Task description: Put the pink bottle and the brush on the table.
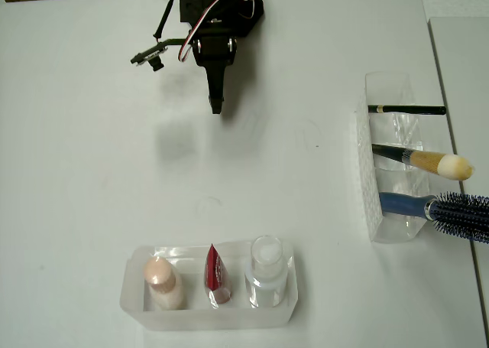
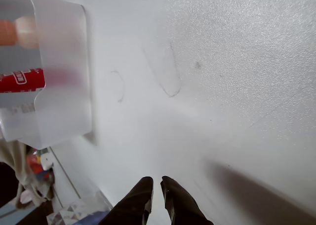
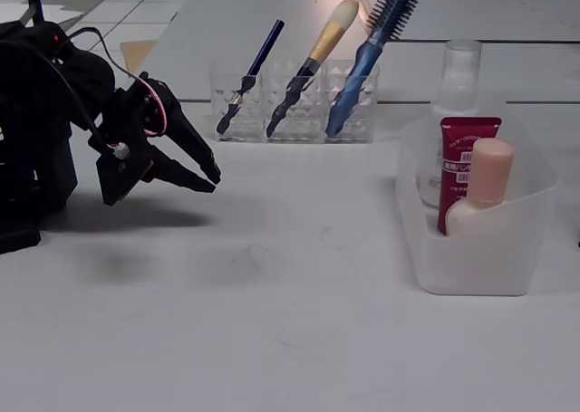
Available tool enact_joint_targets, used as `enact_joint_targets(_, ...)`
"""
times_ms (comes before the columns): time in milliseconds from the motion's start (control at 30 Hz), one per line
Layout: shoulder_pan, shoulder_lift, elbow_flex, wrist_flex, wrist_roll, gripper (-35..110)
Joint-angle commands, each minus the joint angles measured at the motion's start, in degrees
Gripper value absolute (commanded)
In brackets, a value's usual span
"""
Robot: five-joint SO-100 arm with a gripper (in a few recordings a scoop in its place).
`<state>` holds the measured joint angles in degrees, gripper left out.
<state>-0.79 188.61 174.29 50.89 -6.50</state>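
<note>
White table [image 1: 92, 210]: brush [image 3: 317, 54] leans bristles-up, pink bottle [image 3: 482, 195] stands upright.

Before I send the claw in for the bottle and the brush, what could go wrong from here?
The pink bottle shares a frosted tray with the red tube, so a wide claw may knock that over. The brush leans between a black stick and hairbrush; lifting it could tip the clear holder.

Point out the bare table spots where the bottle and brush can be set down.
Widest free patch: table between the gripper, the frosted bin and the clear holder. The bin's three slots are full, pink bottle leftmost; the holder is crowded too, brush in the middle.
</note>
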Motion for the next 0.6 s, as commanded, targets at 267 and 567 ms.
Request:
enact_joint_targets(267, -0.35, 1.32, 0.18, 0.44, -0.79, 0)
enact_joint_targets(567, 0.0, 1.32, -1.14, 1.32, -2.11, 0)
